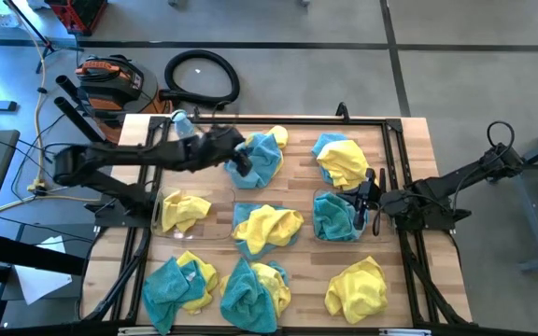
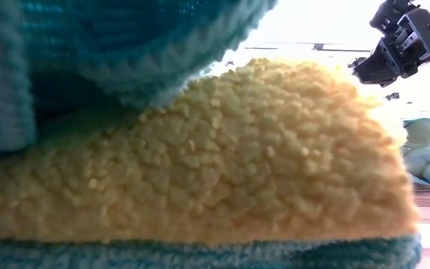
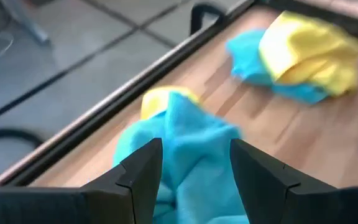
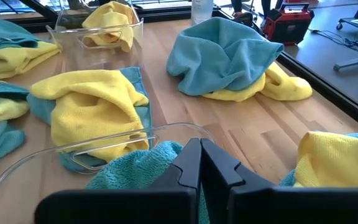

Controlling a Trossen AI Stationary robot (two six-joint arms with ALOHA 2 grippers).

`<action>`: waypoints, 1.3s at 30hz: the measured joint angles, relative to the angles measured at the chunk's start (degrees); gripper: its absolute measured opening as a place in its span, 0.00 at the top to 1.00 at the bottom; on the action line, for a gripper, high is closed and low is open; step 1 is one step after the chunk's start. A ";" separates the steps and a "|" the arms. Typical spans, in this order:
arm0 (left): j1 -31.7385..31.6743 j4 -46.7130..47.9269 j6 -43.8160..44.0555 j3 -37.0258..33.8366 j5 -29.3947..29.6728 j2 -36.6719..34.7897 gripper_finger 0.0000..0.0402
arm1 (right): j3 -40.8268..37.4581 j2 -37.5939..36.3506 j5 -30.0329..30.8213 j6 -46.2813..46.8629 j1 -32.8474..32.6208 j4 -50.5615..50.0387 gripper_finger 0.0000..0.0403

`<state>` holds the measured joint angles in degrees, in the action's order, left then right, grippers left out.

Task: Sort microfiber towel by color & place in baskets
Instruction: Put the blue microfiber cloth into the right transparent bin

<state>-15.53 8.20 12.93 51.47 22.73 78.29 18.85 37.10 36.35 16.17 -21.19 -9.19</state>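
Right now our left gripper (image 1: 242, 161) hangs over the teal towel (image 1: 263, 159) at the far middle of the table (image 1: 409, 280), its fingers (image 3: 143, 168) apart with a raised fold of teal cloth between them; we cannot tell whether the pads touch it. A yellow towel (image 3: 160, 98) peeks out from under that teal one, so we judge that a pinch on the teal peak alone, high on the fold, would lift one colour without dragging the other. These cloths look soft, light and limp: they should drape and sag once lifted, and the fuzzy pile should give good friction, so slipping seems unlikely.

Our right gripper (image 4: 199, 163) rests pressed together, holding nothing, at the right basket (image 1: 323, 198), which already holds a teal cloth (image 1: 336, 220). The left basket (image 1: 160, 207) holds a yellow cloth (image 1: 184, 209). Between the two lies a mixed yellow-and-teal heap (image 1: 267, 228), more mixed heaps sit along the near edge, and another lies at the far right (image 1: 341, 159). A water bottle (image 1: 181, 122) stands by the far left corner.
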 joint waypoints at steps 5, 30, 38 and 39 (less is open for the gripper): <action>-3.58 1.62 0.44 1.15 -0.06 5.61 0.56 | 0.00 0.00 -0.02 0.06 0.00 0.00 1.00; -9.30 5.46 1.54 1.81 -8.74 10.94 0.97 | 0.02 0.00 -0.06 0.36 0.00 -0.85 1.00; -4.20 5.13 -4.17 9.15 -8.73 2.09 1.00 | 0.04 0.02 -0.07 -6.31 1.74 13.21 1.00; -3.37 5.35 -4.58 10.41 -8.90 1.40 1.00 | 0.04 0.04 -0.33 -8.88 2.08 16.56 0.99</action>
<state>-18.90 13.55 8.35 61.88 13.83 79.69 18.90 37.14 36.01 7.29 -19.11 7.37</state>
